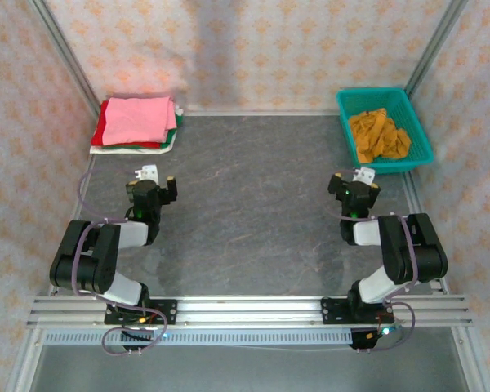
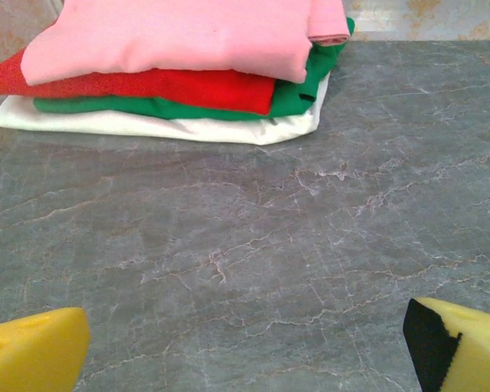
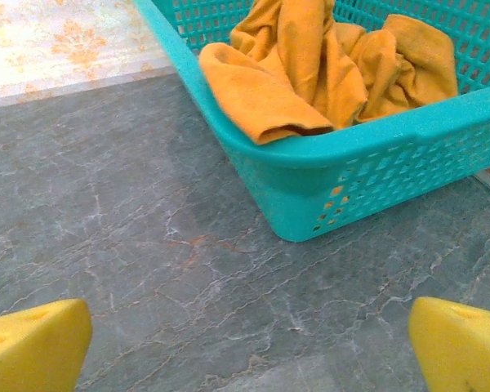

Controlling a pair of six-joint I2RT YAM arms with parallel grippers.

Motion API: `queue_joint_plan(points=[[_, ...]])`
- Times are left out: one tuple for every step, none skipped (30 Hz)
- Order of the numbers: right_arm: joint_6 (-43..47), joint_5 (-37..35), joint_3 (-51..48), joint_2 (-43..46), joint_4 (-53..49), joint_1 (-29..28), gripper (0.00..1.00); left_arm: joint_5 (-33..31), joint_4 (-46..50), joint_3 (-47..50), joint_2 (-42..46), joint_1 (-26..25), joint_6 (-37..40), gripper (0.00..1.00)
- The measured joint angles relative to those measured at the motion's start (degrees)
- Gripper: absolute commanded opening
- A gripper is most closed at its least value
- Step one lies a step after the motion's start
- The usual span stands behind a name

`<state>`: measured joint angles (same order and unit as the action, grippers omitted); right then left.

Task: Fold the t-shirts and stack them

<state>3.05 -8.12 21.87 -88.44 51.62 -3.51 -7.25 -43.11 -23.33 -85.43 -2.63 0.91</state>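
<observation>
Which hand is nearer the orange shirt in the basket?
Right. The right hand is just before the basket holding the orange shirt; the left hand faces the folded stack across the table.

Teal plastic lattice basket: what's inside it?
A crumpled mustard-orange cloth t-shirt, one fold resting against the basket rim. Whatever lies beneath the shirt is covered.

A teal lattice basket [image 3: 351, 175] stands just ahead of my right gripper [image 3: 247, 347], a little to its right, resting on the grey marbled table [image 3: 106, 212]. Further ahead on its left, pale flowered wallpaper [image 3: 57, 41] meets the tabletop.
</observation>
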Motion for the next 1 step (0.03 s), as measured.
queue_joint_plan(points=[[0.0,0.0,0.0,0.0,0.0,0.0,0.99,0.0,0.0,0.0,0.0,0.0,0.0,1.0]])
